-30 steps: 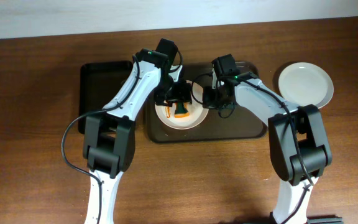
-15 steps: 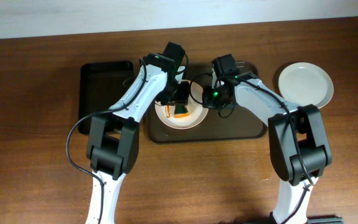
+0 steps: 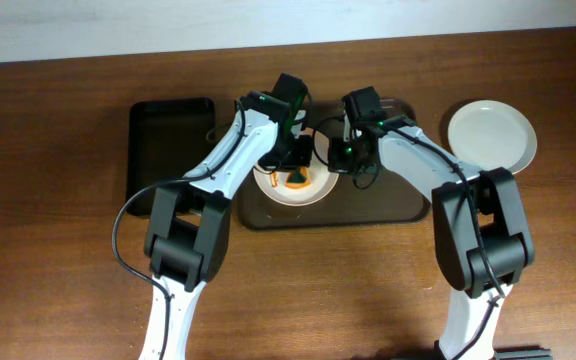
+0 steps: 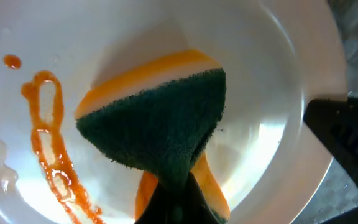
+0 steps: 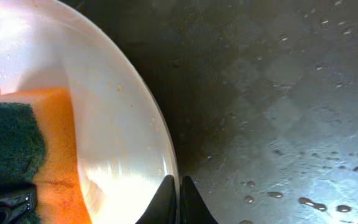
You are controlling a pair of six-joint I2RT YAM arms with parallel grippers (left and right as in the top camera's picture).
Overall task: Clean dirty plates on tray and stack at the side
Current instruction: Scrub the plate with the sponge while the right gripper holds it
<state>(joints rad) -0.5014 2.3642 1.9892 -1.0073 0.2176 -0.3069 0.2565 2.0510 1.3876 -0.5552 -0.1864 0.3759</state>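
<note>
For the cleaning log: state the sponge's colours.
Orange sponge with dark green scouring face; left wrist view.

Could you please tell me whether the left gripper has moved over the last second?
Yes. The left gripper, holding the sponge on the plate, has lowered slightly and turned a little.

Overhead looks straight down on the tabletop; both wrist cams peer past their jaws, super close, at one plate.
</note>
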